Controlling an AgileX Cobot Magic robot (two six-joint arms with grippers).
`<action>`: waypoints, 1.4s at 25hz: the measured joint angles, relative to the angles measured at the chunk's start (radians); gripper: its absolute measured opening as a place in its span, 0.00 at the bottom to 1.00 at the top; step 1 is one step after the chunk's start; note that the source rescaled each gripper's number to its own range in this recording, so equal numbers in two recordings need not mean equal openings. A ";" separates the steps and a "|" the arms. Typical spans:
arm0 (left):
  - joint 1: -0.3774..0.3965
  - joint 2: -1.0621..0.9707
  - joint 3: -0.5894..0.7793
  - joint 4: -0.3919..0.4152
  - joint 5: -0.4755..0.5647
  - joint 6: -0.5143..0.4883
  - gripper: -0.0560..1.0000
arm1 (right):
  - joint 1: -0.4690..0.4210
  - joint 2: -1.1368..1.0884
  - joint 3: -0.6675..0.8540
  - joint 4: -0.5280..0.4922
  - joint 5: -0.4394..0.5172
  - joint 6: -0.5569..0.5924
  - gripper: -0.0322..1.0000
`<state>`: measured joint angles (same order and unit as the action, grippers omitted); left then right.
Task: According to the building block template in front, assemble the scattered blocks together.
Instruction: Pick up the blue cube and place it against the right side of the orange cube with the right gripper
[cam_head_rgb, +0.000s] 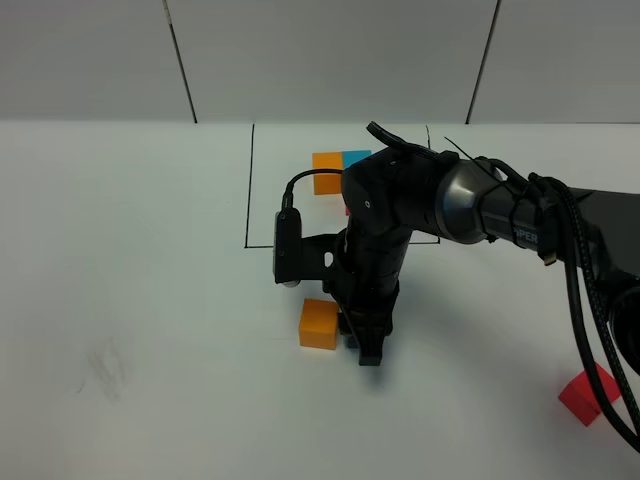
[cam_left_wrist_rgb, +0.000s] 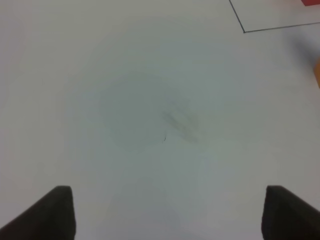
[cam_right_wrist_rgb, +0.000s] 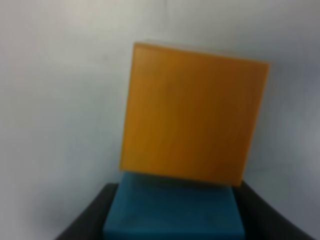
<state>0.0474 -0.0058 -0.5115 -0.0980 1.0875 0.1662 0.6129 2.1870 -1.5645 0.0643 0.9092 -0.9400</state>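
Right gripper (cam_head_rgb: 366, 348) is clamped on the blue block (cam_right_wrist_rgb: 172, 207), which touches the orange block (cam_head_rgb: 319, 323) mid-table (cam_head_rgb: 120, 300), just on the near side of the template (cam_head_rgb: 340, 165) toward the far edge. I'd square the faces flush before letting go (orange looks a bit skewed to me). Only the right wrist view shows the held blue block clearly; from overhead the arm hides it. Left gripper (cam_left_wrist_rgb: 169, 195) hangs with its fingers wide, holding nothing. Red block (cam_head_rgb: 588, 395) sits by the near right corner.

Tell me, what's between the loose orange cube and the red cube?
The right gripper, holding a blue cube, then bare table, seen in the high and right wrist views.
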 joint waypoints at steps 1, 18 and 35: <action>0.000 0.000 0.000 0.000 0.000 0.000 0.68 | 0.000 0.001 0.000 0.000 -0.006 -0.007 0.05; 0.000 0.000 0.000 0.000 0.000 0.000 0.68 | 0.008 0.031 0.000 -0.003 -0.036 -0.079 0.05; 0.000 0.000 0.000 0.000 0.000 0.000 0.68 | 0.008 0.035 -0.003 -0.021 -0.062 -0.060 0.05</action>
<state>0.0474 -0.0058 -0.5115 -0.0980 1.0875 0.1662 0.6205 2.2219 -1.5675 0.0436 0.8469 -1.0000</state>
